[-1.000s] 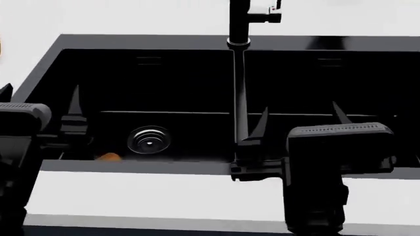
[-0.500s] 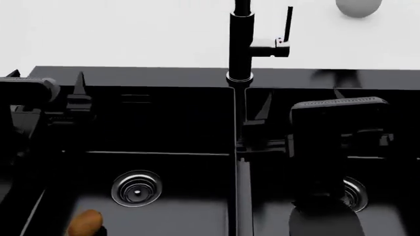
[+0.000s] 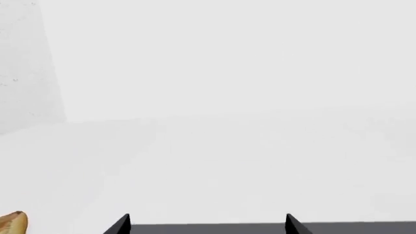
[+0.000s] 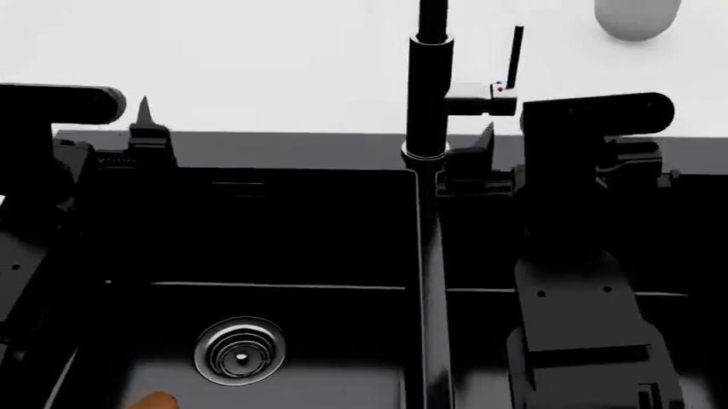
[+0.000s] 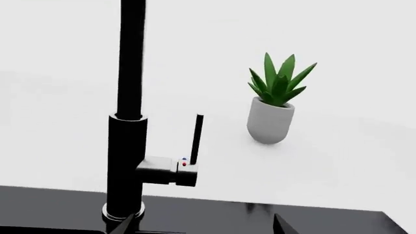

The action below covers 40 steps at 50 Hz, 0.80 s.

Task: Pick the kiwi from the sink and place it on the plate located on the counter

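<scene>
Both arms sit higher and further back vs 0.5 s ago: L gripper (image 4: pixel 146 115) went from the sink's rear wall up to the back rim at ~10 o'clock in head view, R gripper (image 4: pixel 487 136) from mid-basin to just beside the faucet (image 4: pixel 430 94) at ~1 o'clock. Kiwi (image 4: pixel 148 400) hasn't moved; with the head view shifted it's at ~7 o'clock, now only a brown sliver at the frame edge, lying on the floor of the left basin near the front, apart from both grippers.

Counts: 1 sink (image 4: pixel 285 221), glossy black, 2 basins w/ a centre divider. 1 chrome drain (image 4: pixel 239 351) visible in left basin; right basin's drain hidden behind R arm. 1 faucet w/ 1 side lever (image 5: pixel 196 139), red/blue dot on the handle block. 1 potted succulent (image 5: pixel 273 105) in a grey pot on the white counter (image 4: pixel 228 60) behind the sink, at ~2 o'clock from the faucet in head view. 2 grippers. No plate seen in any view.

L wrist view: 2 fingertips (image 3: pixel 121 224) set wide apart, nothing between them, white counter beyond; 1 tan rounded object (image 3: pixel 13 223) cut off at the frame edge, can't ID it. R wrist view: 2 tips (image 5: pixel 281 225) also spread wide, empty, faucet base just beside one tip.
</scene>
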Available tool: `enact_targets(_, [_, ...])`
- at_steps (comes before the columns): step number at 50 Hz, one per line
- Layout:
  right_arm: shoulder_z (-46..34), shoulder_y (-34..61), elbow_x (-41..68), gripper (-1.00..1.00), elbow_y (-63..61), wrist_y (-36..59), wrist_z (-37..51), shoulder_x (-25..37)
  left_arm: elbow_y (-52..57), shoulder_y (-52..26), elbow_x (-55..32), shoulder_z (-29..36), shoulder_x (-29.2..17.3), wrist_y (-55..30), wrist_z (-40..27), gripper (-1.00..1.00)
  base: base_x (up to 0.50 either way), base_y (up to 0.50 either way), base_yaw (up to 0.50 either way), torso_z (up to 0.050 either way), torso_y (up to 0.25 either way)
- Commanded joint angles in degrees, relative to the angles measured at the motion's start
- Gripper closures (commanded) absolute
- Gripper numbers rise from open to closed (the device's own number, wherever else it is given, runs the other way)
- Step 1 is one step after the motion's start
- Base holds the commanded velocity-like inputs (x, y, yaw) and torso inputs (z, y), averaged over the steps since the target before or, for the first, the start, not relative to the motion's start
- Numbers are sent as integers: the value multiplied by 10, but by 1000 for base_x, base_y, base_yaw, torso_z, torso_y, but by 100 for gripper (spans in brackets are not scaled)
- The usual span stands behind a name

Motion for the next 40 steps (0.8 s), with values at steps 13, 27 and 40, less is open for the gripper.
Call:
enact_targets(13, [-2, 3, 5, -100, 9, 3, 8, 5, -7, 2, 9, 7, -4, -1, -28, -100, 187, 90, 0, 33, 93])
enact_targets(27, [1, -14, 9, -100, -46, 38, 17, 11, -9, -1, 7, 6, -3, -35, -42, -100, 0, 0, 0, 0, 0])
enact_targets(40, [62, -14, -93, -100, -51, 52, -52, -37, 8, 4, 107, -77, 41, -46, 23, -100, 0, 0, 0, 0, 0])
